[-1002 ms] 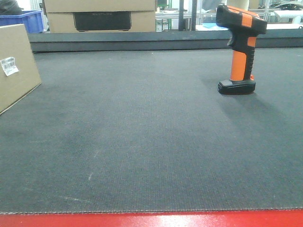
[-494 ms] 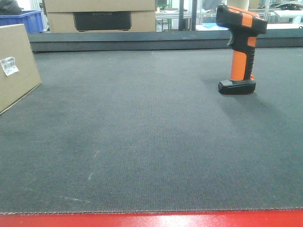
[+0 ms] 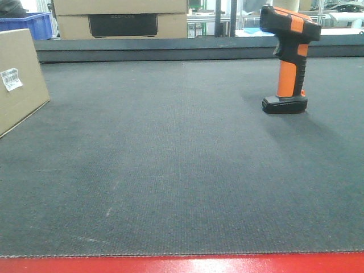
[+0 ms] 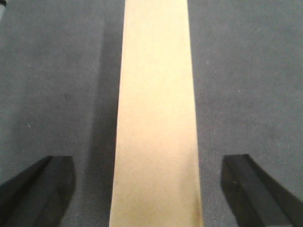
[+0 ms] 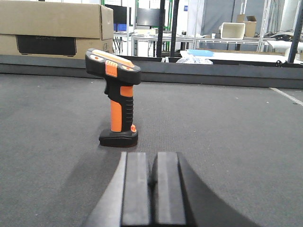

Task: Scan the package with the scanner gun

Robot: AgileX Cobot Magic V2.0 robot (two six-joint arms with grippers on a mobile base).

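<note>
Nothing has shifted on the table this past second, so no grasp has begun: the package stands at ten o'clock beneath your spread left gripper, and the scanner gun stands upright at two o'clock, at eleven o'clock from your empty, pressed-together right gripper.

On the mat, package left — scanner gun right.

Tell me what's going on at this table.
Nothing is grasped yet. The left end effector hangs open over the package, straddling its narrow edge without touching it. The right end effector is shut and points at the scanner gun, which stands upright on its base on the dark mat, untouched.
</note>
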